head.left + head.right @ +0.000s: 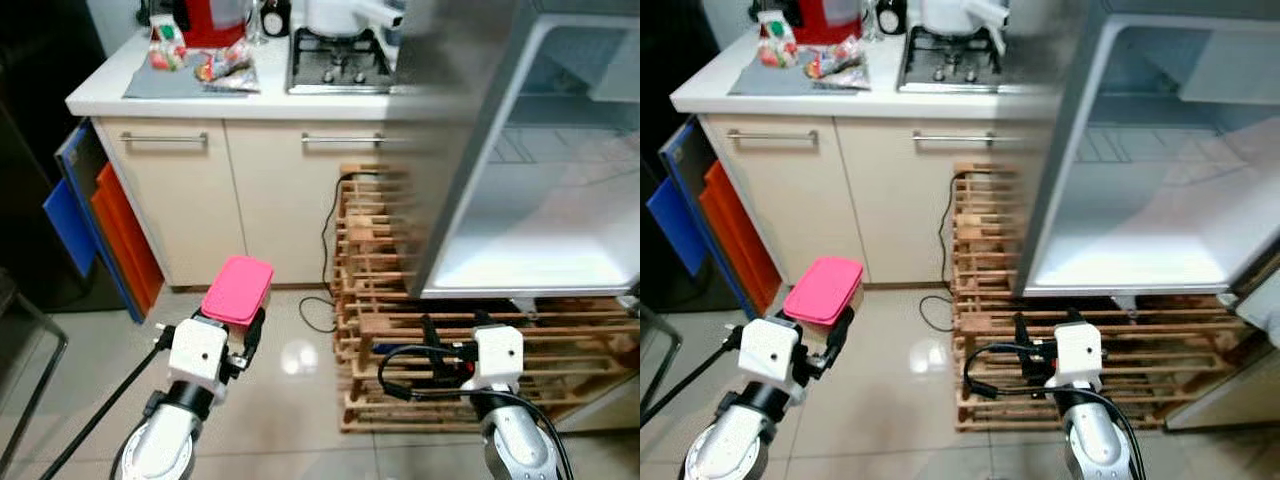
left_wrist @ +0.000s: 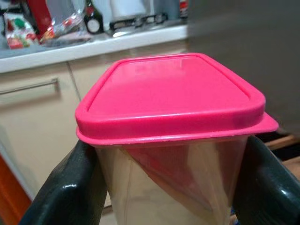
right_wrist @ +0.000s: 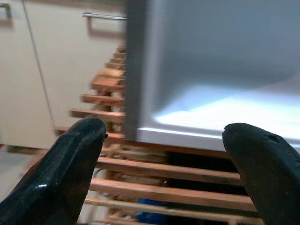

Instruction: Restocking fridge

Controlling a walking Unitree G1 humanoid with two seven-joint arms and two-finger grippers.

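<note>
Pink-lidded clear container [image 1: 238, 290], white fridge [image 1: 560, 150], beige cabinets [image 1: 190, 190].

You're looking at a kitchen: a white bench [image 1: 110, 92] across the upper left, cream cabinets [image 1: 170, 200] with bar handles beneath, a gas hob [image 1: 338, 62] at top centre, a wooden slatted rack [image 1: 375, 300] mid-frame, and glossy pale floor tiles [image 1: 290, 400] below.

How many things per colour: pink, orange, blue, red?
Pink: 1, the lidded container in the left hand.
Orange: 1, a board leaning beside the cabinet.
Blue: 2, a board next to it and an item under the wooden rack.
Red: 1, an appliance on the counter.
Total: 5.
</note>
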